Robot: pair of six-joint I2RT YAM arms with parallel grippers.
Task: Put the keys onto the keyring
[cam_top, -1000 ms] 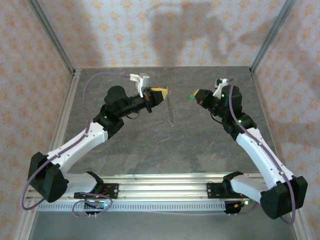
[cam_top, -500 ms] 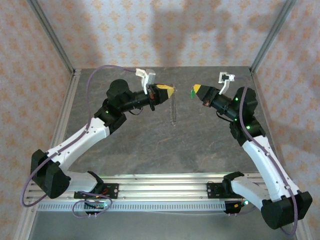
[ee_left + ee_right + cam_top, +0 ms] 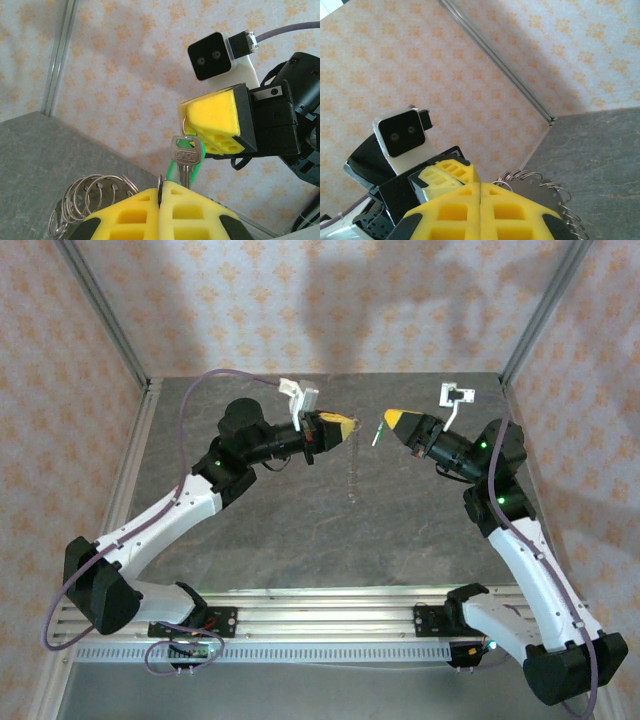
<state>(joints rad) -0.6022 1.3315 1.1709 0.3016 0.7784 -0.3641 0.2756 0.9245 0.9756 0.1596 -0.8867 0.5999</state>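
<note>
While the left wrist view looks out past its own tips, the left pincer (image 3: pixel 161 199) shows both yellow pads pressed together, with a thin wire caught in the seam. The ring (image 3: pixel 89 200), a loose coil of grey loops, bulges out just left of those tips. Straight ahead the right pincer (image 3: pixel 207 122) faces it, tips together. The key (image 3: pixel 186 152) dangles from the lower corner of that pincer, a silver blade with green behind it. The key's end dips just behind the left tips, but I cannot tell whether they touch. In the right wrist view the right pincer (image 3: pixel 480 202) is likewise closed pad to pad. The left pincer (image 3: pixel 447 176) sits just beyond its tips and a little left, and the ring (image 3: pixel 546 194) fans out to the right of them. From the top view the left pincer (image 3: pixel 338 426) and right pincer (image 3: pixel 393 419) point at each other above the table, near but apart. The key (image 3: pixel 378 432) shows as a green fleck in the gap, at the right pincer's tip. The step in hand looks like the approach for threading, with ring and key each gripped and not yet joined. The next move likely calls for a small, slow closing of the gap. The key's hole would need lining up with a free end of the wire, and the ring turning so that end faces the key.
</note>
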